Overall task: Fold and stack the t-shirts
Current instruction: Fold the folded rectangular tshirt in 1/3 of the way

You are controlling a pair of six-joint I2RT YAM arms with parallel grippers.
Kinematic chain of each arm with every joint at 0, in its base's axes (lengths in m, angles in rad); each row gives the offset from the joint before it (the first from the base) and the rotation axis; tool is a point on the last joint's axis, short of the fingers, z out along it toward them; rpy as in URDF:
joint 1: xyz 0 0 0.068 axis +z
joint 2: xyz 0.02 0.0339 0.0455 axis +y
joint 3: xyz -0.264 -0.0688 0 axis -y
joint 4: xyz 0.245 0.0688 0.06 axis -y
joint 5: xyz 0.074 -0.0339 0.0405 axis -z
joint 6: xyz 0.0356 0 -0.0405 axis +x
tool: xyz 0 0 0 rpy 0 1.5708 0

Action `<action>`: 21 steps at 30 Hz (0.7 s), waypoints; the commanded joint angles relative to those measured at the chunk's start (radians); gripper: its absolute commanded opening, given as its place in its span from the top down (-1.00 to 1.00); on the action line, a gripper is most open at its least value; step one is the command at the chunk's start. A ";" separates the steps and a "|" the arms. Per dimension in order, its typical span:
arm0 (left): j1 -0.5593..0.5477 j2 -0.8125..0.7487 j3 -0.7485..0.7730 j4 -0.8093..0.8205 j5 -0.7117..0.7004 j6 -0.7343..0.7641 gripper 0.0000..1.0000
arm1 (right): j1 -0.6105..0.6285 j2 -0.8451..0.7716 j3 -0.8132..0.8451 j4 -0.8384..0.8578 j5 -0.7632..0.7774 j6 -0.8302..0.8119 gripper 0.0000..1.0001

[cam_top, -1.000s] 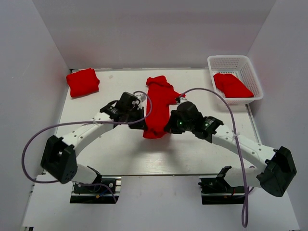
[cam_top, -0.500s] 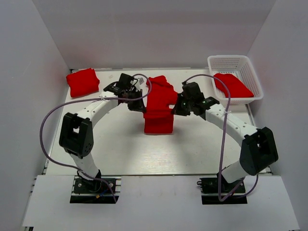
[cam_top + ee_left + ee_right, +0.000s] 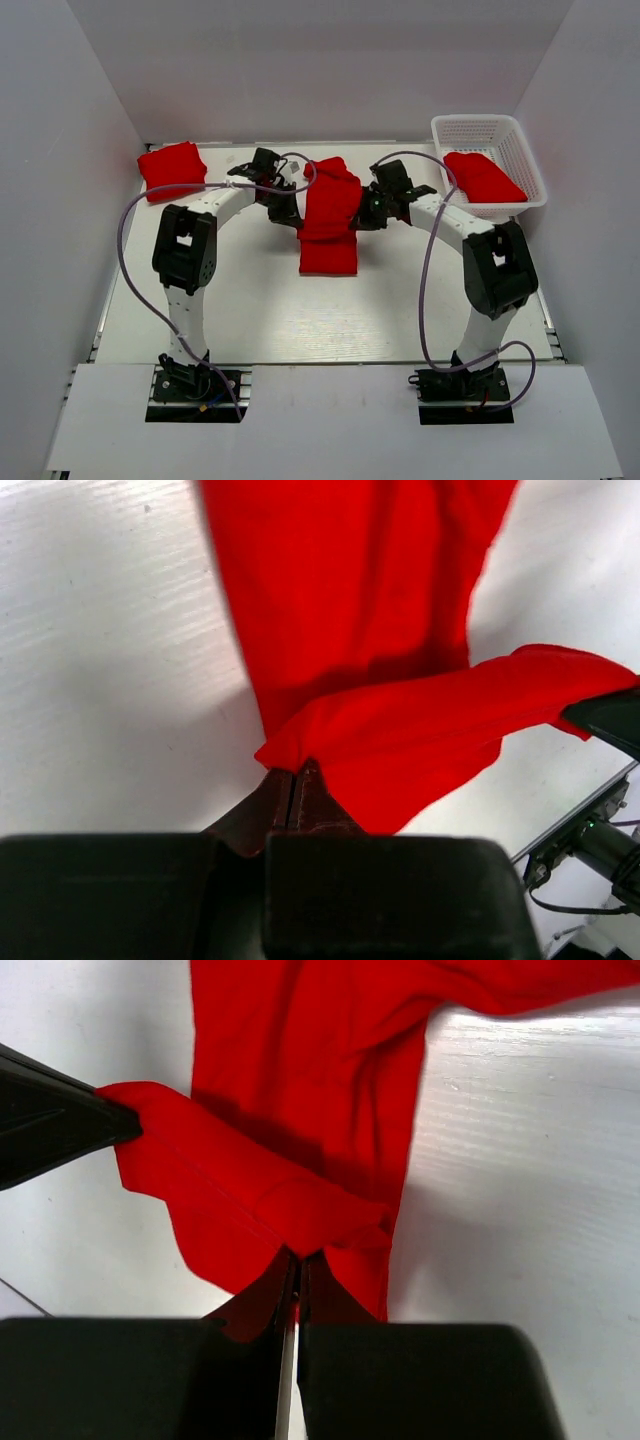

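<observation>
White, seemingly plastic lattice basket [image 3: 476, 119] sits far-right on the table [image 3: 250, 300].

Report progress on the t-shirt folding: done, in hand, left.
Done: one folded t-shirt lies far left. In hand: left gripper and right gripper both pinch the middle t-shirt, mid-fold. Left: finishing that fold, the last t-shirt, lying in the basket, and stacking.

White surface [image 3: 230, 300], folded red t-shirt [image 3: 171, 170] at its far left corner, second red t-shirt [image 3: 329, 250] lying partly on the middle, white lattice basket [image 3: 485, 133] at the far right corner
</observation>
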 commanded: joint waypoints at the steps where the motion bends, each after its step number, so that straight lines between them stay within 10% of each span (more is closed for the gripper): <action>1: 0.014 0.014 0.049 0.000 0.028 0.032 1.00 | -0.017 0.038 0.061 0.040 -0.043 -0.018 1.00; 12: 0.032 0.168 0.199 0.011 0.075 0.028 0.99 | -0.068 0.191 0.158 0.075 -0.086 -0.036 1.00; 21: 0.050 0.186 0.290 0.022 0.075 0.028 -0.15 | -0.097 0.218 0.233 0.077 -0.093 -0.041 0.01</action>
